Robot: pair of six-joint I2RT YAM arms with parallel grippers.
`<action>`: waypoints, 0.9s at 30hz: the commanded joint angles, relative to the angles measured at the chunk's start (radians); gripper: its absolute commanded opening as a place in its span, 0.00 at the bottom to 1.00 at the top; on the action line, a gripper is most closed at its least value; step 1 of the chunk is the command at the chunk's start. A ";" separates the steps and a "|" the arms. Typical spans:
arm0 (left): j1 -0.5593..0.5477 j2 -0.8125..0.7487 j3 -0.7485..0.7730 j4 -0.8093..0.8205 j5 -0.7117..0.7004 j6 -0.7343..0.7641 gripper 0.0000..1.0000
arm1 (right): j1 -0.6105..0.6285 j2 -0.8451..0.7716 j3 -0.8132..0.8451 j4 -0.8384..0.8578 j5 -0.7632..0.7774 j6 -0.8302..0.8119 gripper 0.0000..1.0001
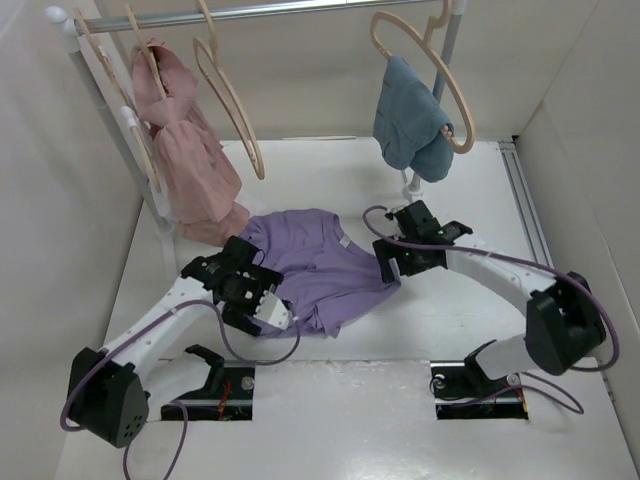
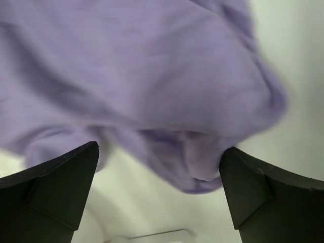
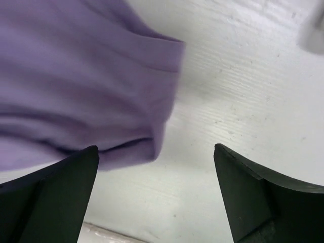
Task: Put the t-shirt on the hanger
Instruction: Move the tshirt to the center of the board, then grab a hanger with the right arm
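The left gripper (image 2: 160, 148) is sitting closest to its own wrist camera. Its two black fingers (image 2: 55, 187) are standing wide apart with nothing clamped between them. A rounded fold of the t-shirt (image 2: 152, 76) is bulging just beyond the gap, close to the right-hand finger, and I cannot tell whether it is touching that finger.

From above, the left arm (image 1: 160, 320) is reaching from the near left edge of the table (image 1: 480, 200) to the shirt's near left corner. The lavender t-shirt is lying crumpled on the white table in the middle, between the two grippers, and it is not on any hanger. Its far left edge is lying just beside the hem of a pink garment (image 1: 190, 150), which is hanging low from the rail (image 1: 270, 12) at the back left.

To the right of the pink garment the hanger (image 1: 256, 165), thin and pale, is hanging bare from the rail, apart from the shirt. Further right, a blue garment (image 1: 410, 125) is hanging from another hanger (image 1: 462, 115).

The right gripper (image 3: 156, 147) is hovering at the shirt's right edge, its jaws spread wide and holding nothing. In its wrist view a sleeve hem is lying just beside the left finger, over bare table.
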 commanded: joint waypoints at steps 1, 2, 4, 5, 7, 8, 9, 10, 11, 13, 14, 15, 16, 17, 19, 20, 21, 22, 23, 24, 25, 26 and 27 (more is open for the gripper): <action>-0.001 -0.093 0.068 0.066 0.092 -0.146 1.00 | 0.113 -0.116 0.114 -0.035 0.073 -0.068 1.00; -0.001 -0.118 0.077 0.066 0.092 -0.158 1.00 | 0.141 -0.162 0.133 -0.047 0.082 -0.100 1.00; -0.001 -0.190 0.086 0.066 0.113 -0.158 1.00 | 0.222 -0.202 0.179 -0.065 0.091 -0.120 1.00; -0.001 -0.211 0.086 0.066 0.113 -0.158 1.00 | 0.241 -0.217 0.241 -0.075 0.091 -0.120 1.00; -0.001 -0.276 0.095 0.054 0.136 -0.215 1.00 | 0.265 -0.230 0.336 -0.110 0.091 -0.120 1.00; -0.001 -0.296 0.095 0.063 0.152 -0.253 1.00 | 0.266 -0.230 0.461 -0.119 0.069 -0.132 1.00; -0.001 -0.314 0.095 0.074 0.152 -0.290 1.00 | 0.266 -0.219 0.534 -0.119 0.052 -0.163 1.00; -0.001 -0.348 0.095 0.104 0.165 -0.331 1.00 | 0.276 -0.204 0.608 -0.128 0.024 -0.178 1.00; -0.001 -0.362 0.095 0.123 0.165 -0.415 1.00 | 0.276 -0.187 0.744 -0.129 0.013 -0.187 1.00; -0.001 -0.399 0.086 0.163 0.176 -0.474 1.00 | 0.286 -0.127 0.859 -0.109 -0.011 -0.188 1.00; -0.001 -0.408 0.077 0.206 0.176 -0.504 1.00 | 0.286 -0.107 0.909 -0.071 -0.040 -0.188 1.00; -0.001 -0.417 0.077 0.233 0.158 -0.582 1.00 | 0.301 -0.086 0.988 -0.044 -0.060 -0.188 0.98; -0.001 -0.417 0.063 0.265 0.143 -0.629 1.00 | 0.315 -0.036 1.025 -0.015 -0.085 -0.188 0.98; -0.001 -0.428 0.045 0.320 0.105 -0.671 1.00 | 0.315 -0.006 1.065 0.041 -0.115 -0.188 0.98; -0.001 -0.428 0.033 0.368 0.069 -0.788 1.00 | 0.350 0.096 1.189 0.092 -0.116 -0.188 0.98; -0.001 -0.428 0.023 0.417 0.026 -0.831 1.00 | 0.359 0.132 1.229 0.146 -0.099 -0.172 0.98; -0.001 -0.413 0.023 0.436 0.011 -0.872 1.00 | 0.359 0.170 1.268 0.176 -0.099 -0.160 0.98; -0.001 -0.413 0.023 0.445 0.011 -0.900 1.00 | 0.373 0.205 1.332 0.207 -0.099 -0.160 0.98; -0.001 -0.396 0.023 0.445 0.000 -0.916 1.00 | 0.388 0.279 1.363 0.235 -0.099 -0.160 0.98; -0.001 -0.378 0.023 0.445 0.000 -0.925 1.00 | 0.399 0.314 1.395 0.270 -0.062 -0.151 0.98; -0.001 -0.367 0.023 0.445 0.000 -0.925 1.00 | 0.413 0.350 1.433 0.282 -0.062 -0.151 0.98; -0.001 -0.356 0.023 0.445 0.000 -0.942 1.00 | 0.413 0.383 1.505 0.293 -0.062 -0.140 0.98; -0.001 -0.347 0.023 0.445 0.000 -0.971 1.00 | 0.423 0.435 1.535 0.305 -0.062 -0.122 0.98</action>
